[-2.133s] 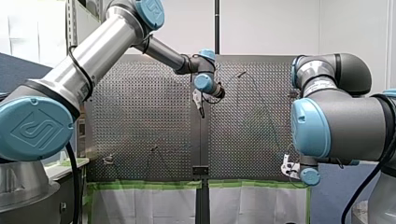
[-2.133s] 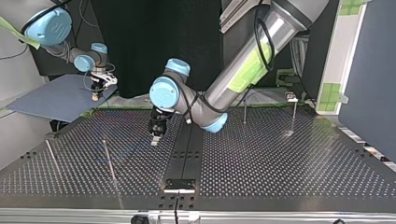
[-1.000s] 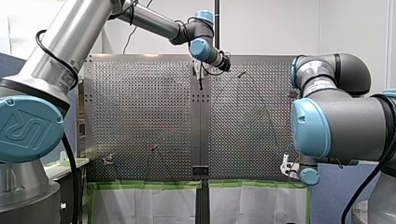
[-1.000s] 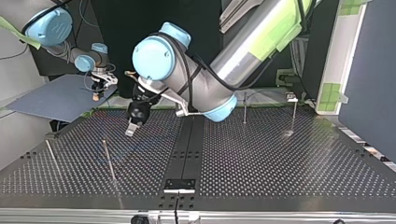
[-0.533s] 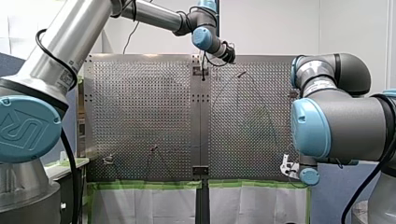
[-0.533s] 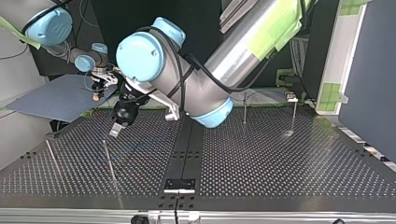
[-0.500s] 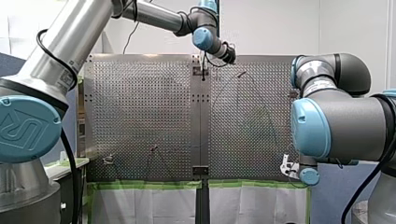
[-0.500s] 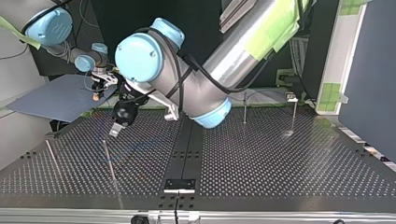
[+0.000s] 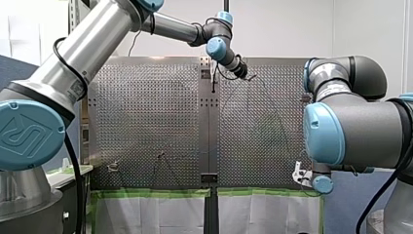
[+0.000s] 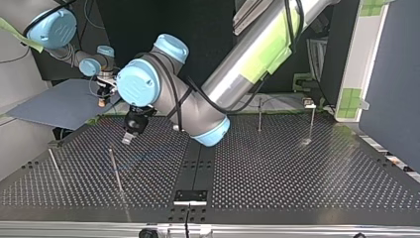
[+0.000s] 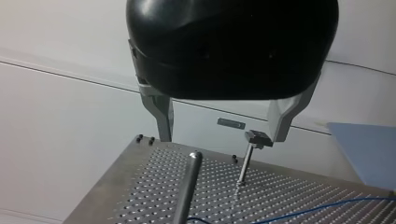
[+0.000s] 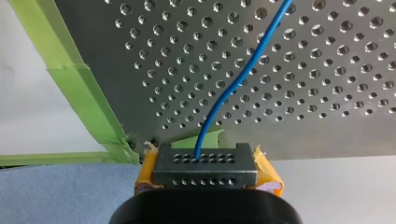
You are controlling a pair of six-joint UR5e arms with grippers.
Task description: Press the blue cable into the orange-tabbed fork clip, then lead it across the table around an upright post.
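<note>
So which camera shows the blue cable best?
Right wrist view: the blue cable runs bright from my right gripper over the table. Left wrist shows a short stretch, top a faint line, front nothing clear.

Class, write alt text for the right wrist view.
A blue cable runs from the right gripper, clamped at a black holed block between yellow pads, and snakes away over the perforated table. Green tape lines the table's edge.
</note>
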